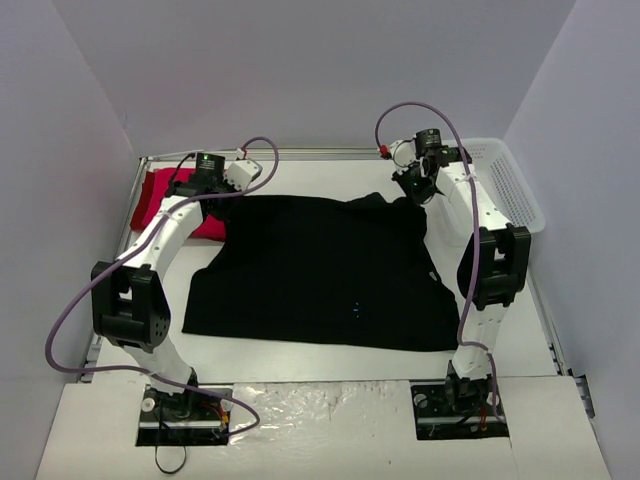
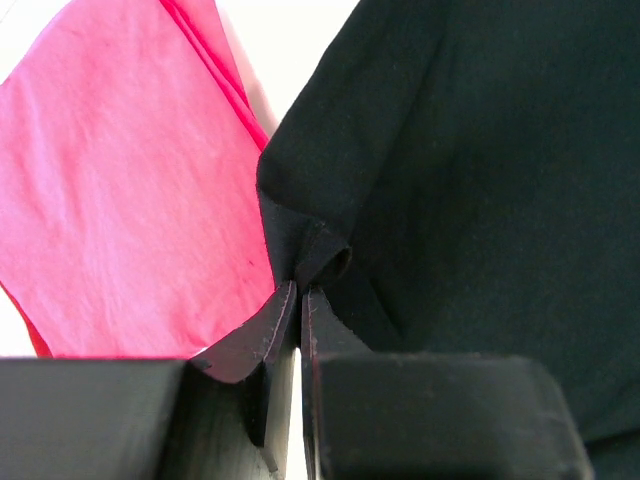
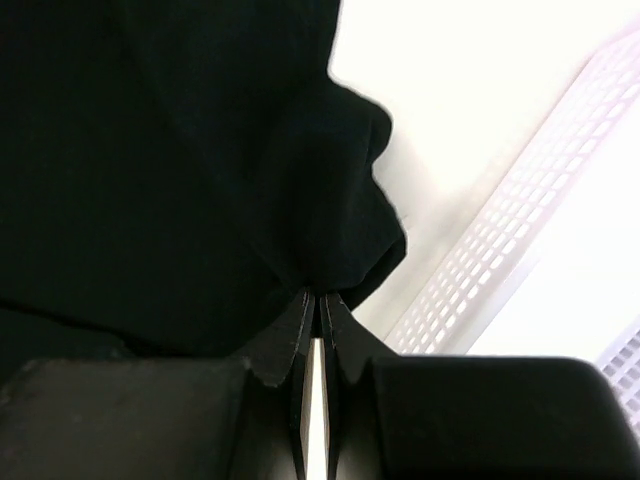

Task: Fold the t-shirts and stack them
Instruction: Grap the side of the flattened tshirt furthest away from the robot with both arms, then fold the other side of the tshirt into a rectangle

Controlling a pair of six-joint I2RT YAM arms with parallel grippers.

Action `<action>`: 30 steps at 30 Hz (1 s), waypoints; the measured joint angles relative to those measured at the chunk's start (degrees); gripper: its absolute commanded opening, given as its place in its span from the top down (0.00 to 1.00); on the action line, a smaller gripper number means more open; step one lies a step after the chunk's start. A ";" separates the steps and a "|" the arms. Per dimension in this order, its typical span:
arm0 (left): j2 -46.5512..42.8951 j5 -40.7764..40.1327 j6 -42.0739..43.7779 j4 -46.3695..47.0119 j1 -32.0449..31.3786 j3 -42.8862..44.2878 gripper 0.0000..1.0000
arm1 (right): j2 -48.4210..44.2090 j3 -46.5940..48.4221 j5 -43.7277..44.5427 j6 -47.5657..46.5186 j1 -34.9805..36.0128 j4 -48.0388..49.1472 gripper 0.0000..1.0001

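Observation:
A large black t-shirt lies spread over the middle of the table, with a tiny blue mark near its front. My left gripper is shut on the shirt's far left corner, where the black cloth bunches at the fingertips. My right gripper is shut on the far right corner, pinching a fold of the black cloth. A red t-shirt lies folded at the far left, partly under my left arm; the left wrist view has the same red t-shirt beside the black one.
A white mesh basket stands at the far right edge, and the right wrist view catches the basket's mesh wall close beside the fingers. White table shows in front of the black shirt. Walls enclose the far and side edges.

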 measured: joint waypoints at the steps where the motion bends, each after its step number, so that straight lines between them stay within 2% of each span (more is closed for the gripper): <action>1: -0.11 0.02 0.22 -0.42 0.02 -0.02 0.98 | -0.46 -0.63 0.00 0.00 0.00 -0.24 1.00; 14: -8.70 -0.20 3.80 1.18 2.27 -8.11 0.98 | -14.43 -13.11 -0.26 0.04 0.00 -1.95 1.00; 30: -17.46 -1.44 11.37 4.48 2.54 -15.63 0.98 | -21.86 -23.10 0.31 1.51 -0.02 -2.03 1.00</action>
